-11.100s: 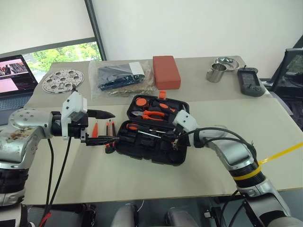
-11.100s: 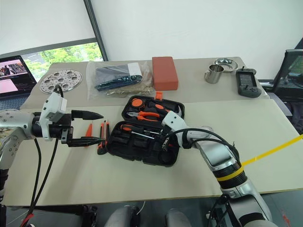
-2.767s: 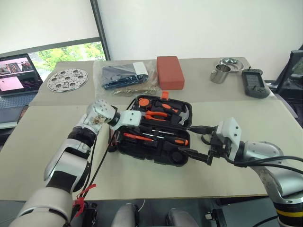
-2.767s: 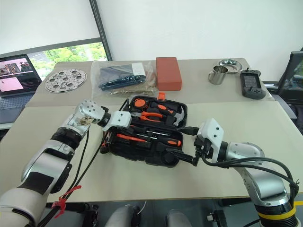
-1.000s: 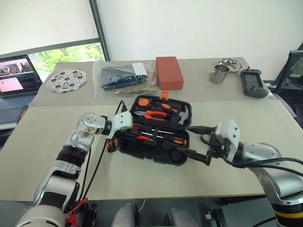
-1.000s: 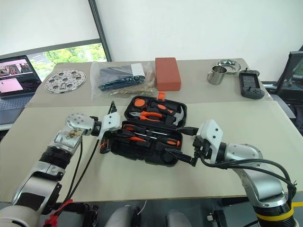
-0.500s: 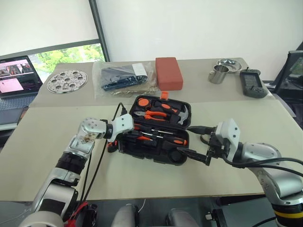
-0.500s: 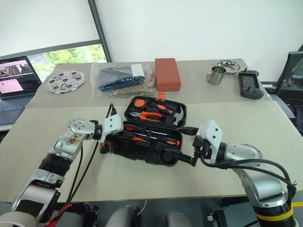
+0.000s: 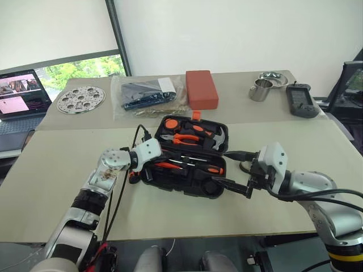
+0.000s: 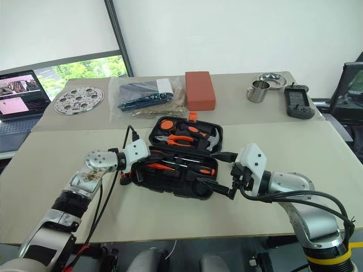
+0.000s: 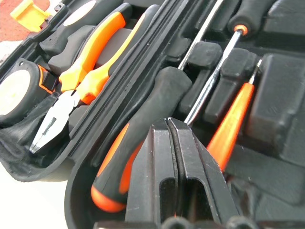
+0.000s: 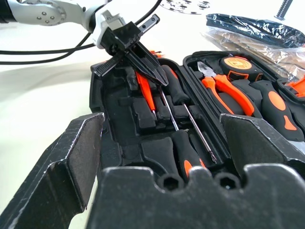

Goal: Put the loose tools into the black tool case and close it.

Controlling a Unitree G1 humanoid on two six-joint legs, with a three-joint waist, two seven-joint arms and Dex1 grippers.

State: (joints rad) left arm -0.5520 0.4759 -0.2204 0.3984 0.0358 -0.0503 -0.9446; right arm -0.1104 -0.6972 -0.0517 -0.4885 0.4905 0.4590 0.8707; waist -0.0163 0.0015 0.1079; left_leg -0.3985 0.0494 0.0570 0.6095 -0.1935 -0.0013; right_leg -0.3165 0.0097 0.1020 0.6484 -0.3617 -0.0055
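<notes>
Case status: black tool case (image 9: pixel 187 164) lies open at mid-worktop (image 9: pixel 51 164), lid half on the far side holding pliers (image 9: pixel 182 137), a tape measure (image 11: pixel 16 93) and a hammer (image 9: pixel 218 136); near half carries two orange-and-black screwdrivers (image 12: pixel 178 102) and a slim orange screwdriver (image 12: pixel 147 98) in moulded recesses.

My left hand (image 12: pixel 151 72) has its fingers pressed together, nothing between them, tips dipping into the case's left end directly over a screwdriver handle; I cannot tell whether they touch it.

My right hand (image 9: pixel 227 170) hangs at the case's right near corner, fingers spread wide, holding nothing, just clear of the rim.

Versus one second ago: left hand has shifted slightly toward the table's near edge. Right hand unchanged. Case has not shifted.
</notes>
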